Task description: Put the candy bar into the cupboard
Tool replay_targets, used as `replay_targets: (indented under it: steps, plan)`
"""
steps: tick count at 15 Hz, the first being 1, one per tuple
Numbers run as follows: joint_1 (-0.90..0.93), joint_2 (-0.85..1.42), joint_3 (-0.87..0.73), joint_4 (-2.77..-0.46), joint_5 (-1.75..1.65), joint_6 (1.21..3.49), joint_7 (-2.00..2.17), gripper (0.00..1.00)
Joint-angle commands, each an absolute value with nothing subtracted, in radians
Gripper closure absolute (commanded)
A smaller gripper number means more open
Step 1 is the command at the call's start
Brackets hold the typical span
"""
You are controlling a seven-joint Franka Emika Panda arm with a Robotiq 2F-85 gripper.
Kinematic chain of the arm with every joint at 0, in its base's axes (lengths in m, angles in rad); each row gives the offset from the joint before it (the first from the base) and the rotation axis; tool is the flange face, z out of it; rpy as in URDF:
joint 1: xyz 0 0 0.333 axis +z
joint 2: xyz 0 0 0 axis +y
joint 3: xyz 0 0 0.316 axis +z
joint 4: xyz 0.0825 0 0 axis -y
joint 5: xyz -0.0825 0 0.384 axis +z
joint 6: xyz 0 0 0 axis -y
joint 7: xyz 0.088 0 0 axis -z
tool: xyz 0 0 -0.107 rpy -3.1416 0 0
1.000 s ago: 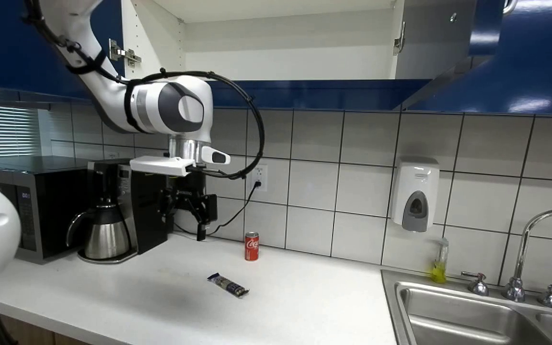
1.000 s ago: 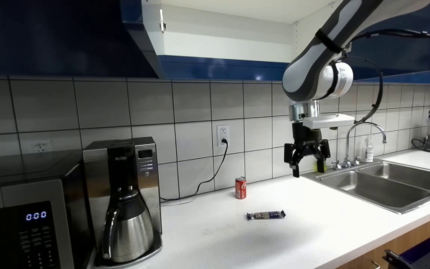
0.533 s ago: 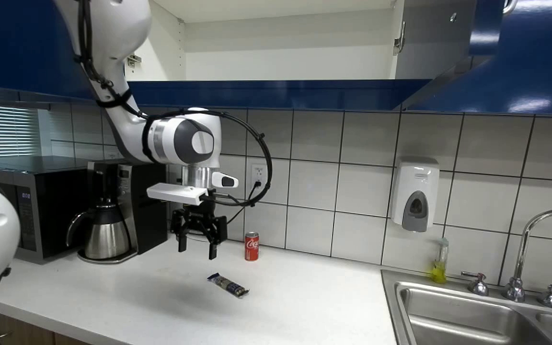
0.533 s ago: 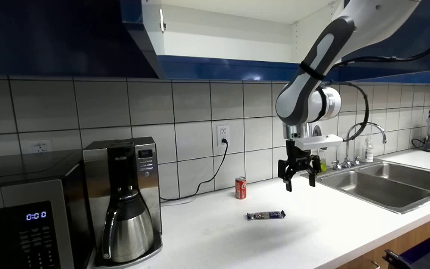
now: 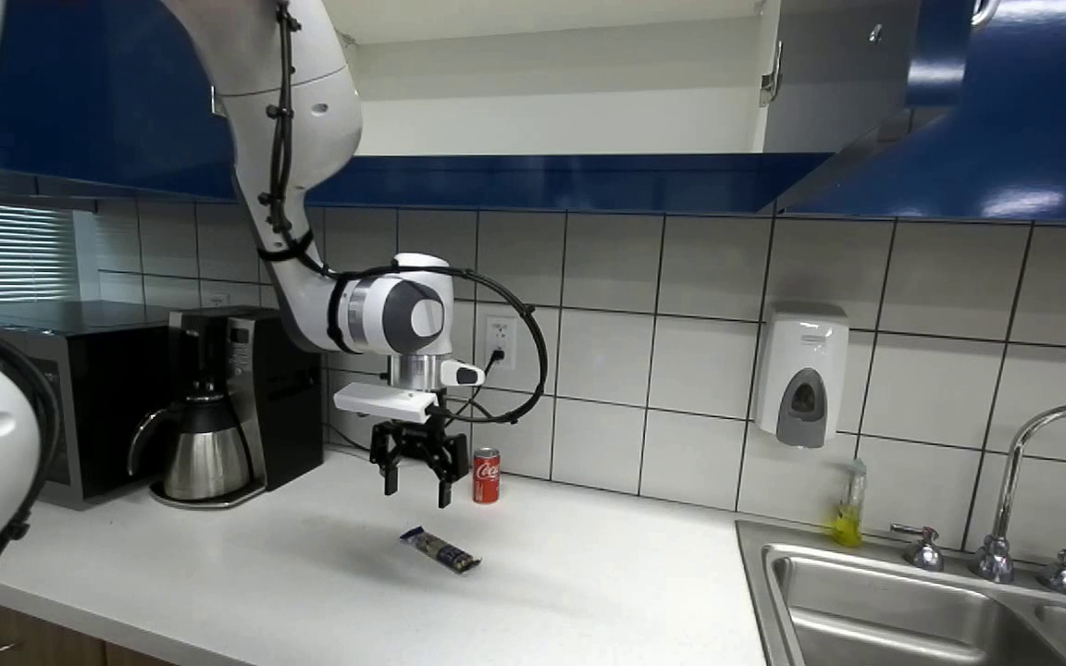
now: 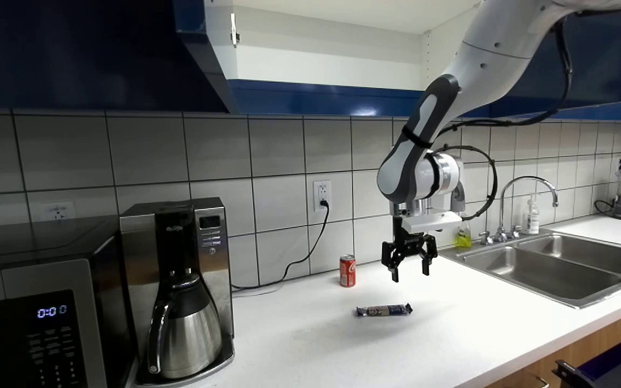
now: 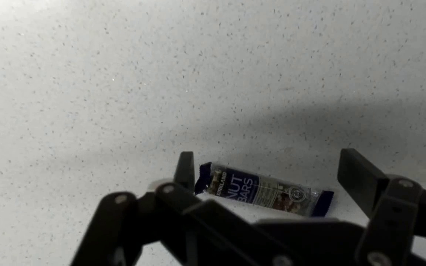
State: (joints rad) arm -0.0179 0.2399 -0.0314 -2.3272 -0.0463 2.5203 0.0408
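Observation:
The candy bar (image 7: 264,190), a flat wrapper with dark blue ends and "Nut Bars" lettering, lies on the white counter in both exterior views (image 5: 440,550) (image 6: 384,310). Above it hangs my gripper (image 5: 417,496), pointing down with its fingers wide apart and nothing held. In the wrist view the bar shows between the two fingertips of the gripper (image 7: 267,157), its length running roughly from one finger to the other, slightly slanted. Higher on the wall is the cupboard (image 5: 561,120), its white interior exposed and a door swung out; my arm covers part of its side.
A red can (image 5: 487,475) stands behind the bar near the tiled wall, close to the gripper. The coffee maker (image 6: 216,291) and microwave (image 6: 46,323) occupy one end of the counter. At the opposite end is the sink (image 6: 547,269) with its faucet (image 6: 526,180).
My arm has come down and across, bringing the gripper from high beside the coffee maker to low over the candy bar. Its fingers stayed apart. The bar and can have not moved.

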Motion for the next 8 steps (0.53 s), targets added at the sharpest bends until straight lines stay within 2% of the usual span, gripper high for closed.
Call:
replay_targets:
  steps: [1, 8]
  plan:
    - [-0.004, 0.369, -0.042, -2.189, -0.072, 2.514, 0.063, 0.00]
    - [0.013, 0.501, -0.056, -2.056, -0.085, 2.501, 0.054, 0.00]
